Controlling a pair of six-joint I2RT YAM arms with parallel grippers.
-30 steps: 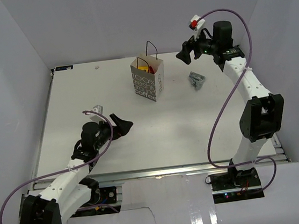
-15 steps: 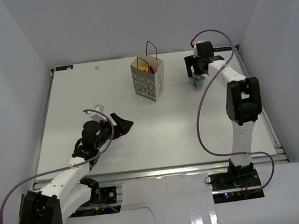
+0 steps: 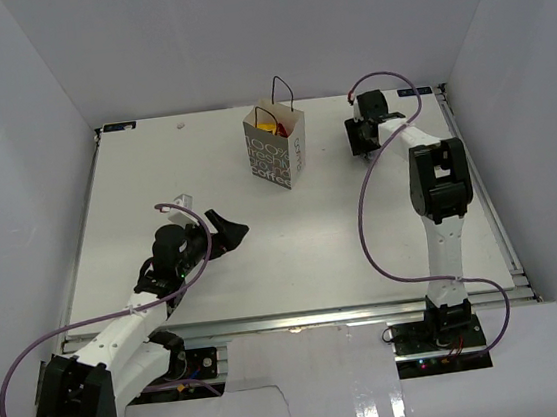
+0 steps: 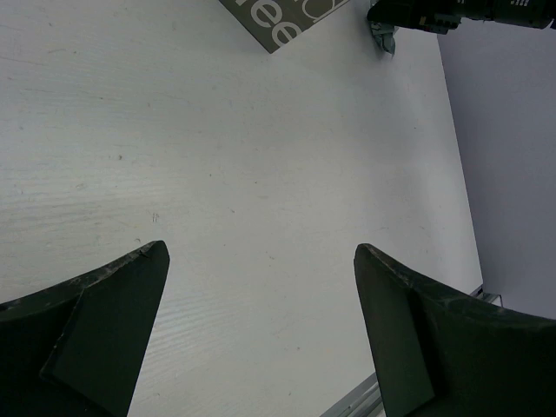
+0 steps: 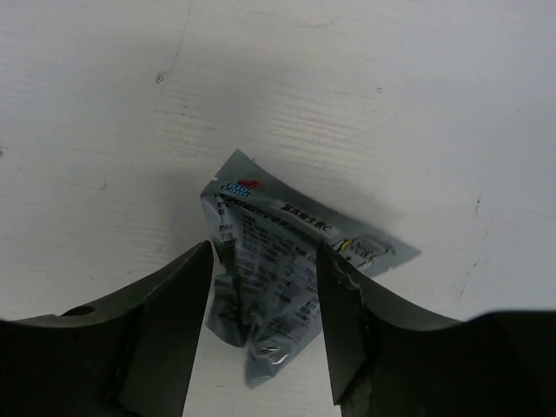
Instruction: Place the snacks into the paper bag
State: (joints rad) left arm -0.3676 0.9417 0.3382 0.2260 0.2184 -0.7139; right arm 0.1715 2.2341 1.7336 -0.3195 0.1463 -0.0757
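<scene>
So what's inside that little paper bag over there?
Through the open top of the paper bag, the overhead view shows part of a yellow packet and a red packet beside it. The bag's walls hide everything lower down, so the full count cannot be told.

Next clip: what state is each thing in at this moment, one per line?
paper bag: upright, top open, yellow and red packets showing inside.
silver foil packet: crumpled, lying on the table, between the right tool's fingers.
right tool: closing on the silver foil packet, not lifted.
left tool: open, empty, above bare table.
</scene>
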